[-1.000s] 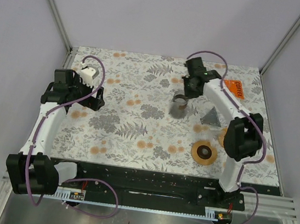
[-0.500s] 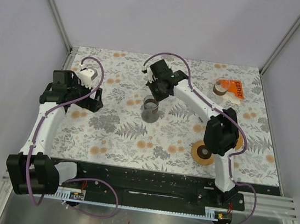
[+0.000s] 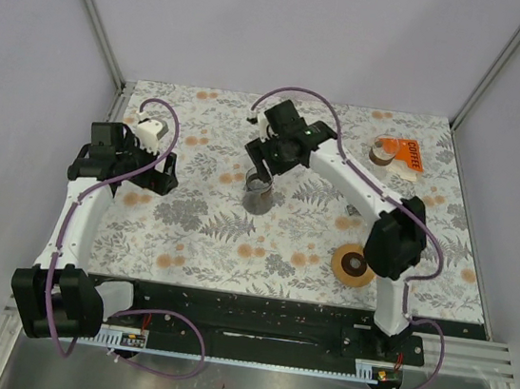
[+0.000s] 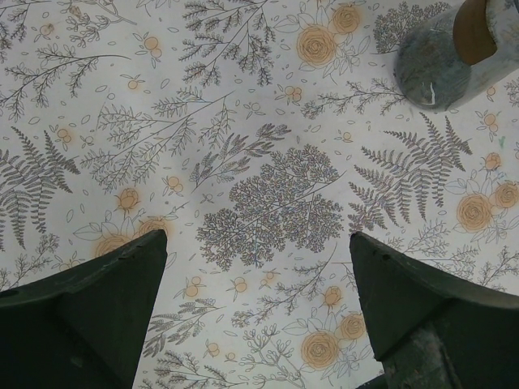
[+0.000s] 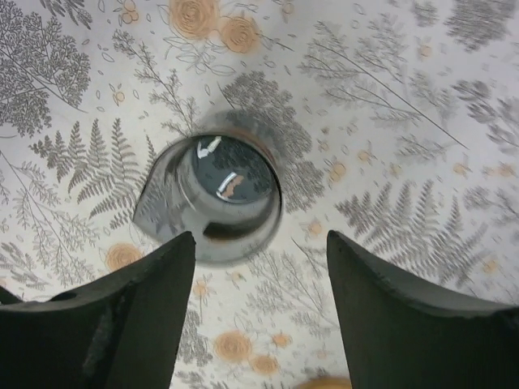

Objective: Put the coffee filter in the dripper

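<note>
A clear glass pour-over vessel (image 3: 258, 195) with a pouring lip and a brown collar stands upright left of the table's middle; I take it for the dripper. It also shows in the right wrist view (image 5: 212, 197) and the left wrist view (image 4: 431, 58). My right gripper (image 3: 265, 169) hovers just above it, open (image 5: 261, 239), its fingers clear of the glass. Off to the left, my left gripper (image 3: 164, 175) is open over bare cloth (image 4: 258, 237) with nothing in it. My right arm covers part of the table.
An orange pack marked COFFEE (image 3: 407, 154) lies at the back right, with a small brown round thing (image 3: 380, 154) beside it. A brown ring with a dark hole (image 3: 353, 264) rests near the right arm's base. Metal rails edge the flowered cloth (image 3: 208, 226).
The right arm swung left from the back right, carrying the glass vessel, and set it down left of the middle. Its jaws then opened off it. The left arm stayed put.
</note>
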You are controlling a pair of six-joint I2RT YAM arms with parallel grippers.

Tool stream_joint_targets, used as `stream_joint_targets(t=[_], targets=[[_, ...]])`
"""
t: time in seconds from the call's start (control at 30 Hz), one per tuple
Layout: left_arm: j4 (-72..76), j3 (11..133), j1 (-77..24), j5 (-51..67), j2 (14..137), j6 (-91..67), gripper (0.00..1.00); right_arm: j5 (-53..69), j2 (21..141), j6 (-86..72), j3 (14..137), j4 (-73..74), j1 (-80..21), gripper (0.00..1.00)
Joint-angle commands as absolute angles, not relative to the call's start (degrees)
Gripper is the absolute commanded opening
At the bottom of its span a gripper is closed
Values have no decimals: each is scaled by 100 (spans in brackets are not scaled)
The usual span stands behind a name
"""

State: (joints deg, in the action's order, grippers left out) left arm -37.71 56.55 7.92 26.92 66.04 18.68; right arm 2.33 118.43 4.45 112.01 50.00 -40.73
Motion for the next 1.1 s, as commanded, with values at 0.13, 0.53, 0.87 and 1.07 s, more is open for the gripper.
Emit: stream_joint_targets(t=[0.13, 0.53, 0.87, 1.07], targets=[[-3709, 5810, 870, 2962, 6442, 1960, 99, -378, 9108, -596, 9214, 3745, -2684, 79], [-3771, 5818, 923, 3103, 6513, 1942, 99, -151, 7796, -1889, 7155, 4050, -1687, 75], [-3841, 5827, 1002, 3261, 6530, 1960, 99, -411, 7321, -3260, 5731, 5044, -2529, 50], [-3841, 5845, 1028, 3296, 6592, 1969, 99, -896, 7690, -3866, 5486, 5493, -3085, 58]])
